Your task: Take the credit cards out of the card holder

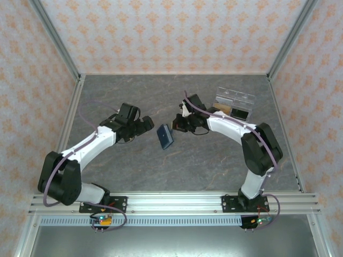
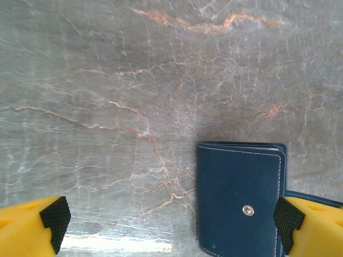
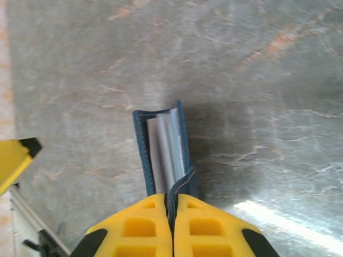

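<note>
- The left arm [image 1: 88, 145] — white links, black joints — rises from its base at the near edge of the grey marbled table [image 1: 214, 163], elbow bowed out to the left, forearm reaching toward the table's middle.
- The left gripper [image 2: 170, 219] has its yellow, black-padded fingers [image 2: 53, 217] spread wide, gripping nothing.
- The right arm [image 1: 238, 128] mirrors it, elbow out to the right.
- The right gripper [image 3: 171, 206] — yellow fingers pressed together — pinches the strap of the small navy-blue folding card holder [image 3: 183, 134].
- In the top view the two grippers face each other, near but apart.
</note>
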{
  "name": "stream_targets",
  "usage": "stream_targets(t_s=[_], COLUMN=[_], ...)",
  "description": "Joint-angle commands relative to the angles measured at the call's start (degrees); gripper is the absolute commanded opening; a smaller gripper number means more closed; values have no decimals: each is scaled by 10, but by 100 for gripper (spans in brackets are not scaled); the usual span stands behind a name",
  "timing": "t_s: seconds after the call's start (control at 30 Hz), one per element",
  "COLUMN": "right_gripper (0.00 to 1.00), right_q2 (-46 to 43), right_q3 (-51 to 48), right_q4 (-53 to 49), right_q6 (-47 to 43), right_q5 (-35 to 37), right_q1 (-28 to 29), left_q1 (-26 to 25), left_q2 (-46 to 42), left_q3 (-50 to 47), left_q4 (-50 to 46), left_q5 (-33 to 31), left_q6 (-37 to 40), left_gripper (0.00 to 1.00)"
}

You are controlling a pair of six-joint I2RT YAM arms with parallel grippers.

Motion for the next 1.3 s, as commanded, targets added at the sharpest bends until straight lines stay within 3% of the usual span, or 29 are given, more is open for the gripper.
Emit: stream_targets(t_s=[0.0,0.23,0.47,0.6,0.8,1.07,1.2,1.27], right_gripper=[6,5,5,5,5,5,5,5], right_q2=[-19,12,36,35,28,47,64,68], right_q3=[33,77,114,116,79,35,34,29], right_q4=[-6,-20,-61,-80,-87,-77,-84,-81], right_q6=[-16,2,14,9,3,-32,-48,-57], right_q5=[-18,11,77,117,155,131,131,129], right_q1=[15,51,51,47,23,-19,-28,-30], left_q1=[9,18,25,25,23,20,12,1], left_q2=[-39,-89,-93,-78,-32,23,62,84], left_q3=[-12,-31,-43,-42,-46,-44,-40,-29], left_q4=[-39,-75,-51,-6,76,112,187,209], left_q5=[-80,-157,-130,-79,53,89,181,184], left_q6=[-9,3,28,48,47,49,35,26], left_gripper=[100,100,99,92,72,58,53,46])
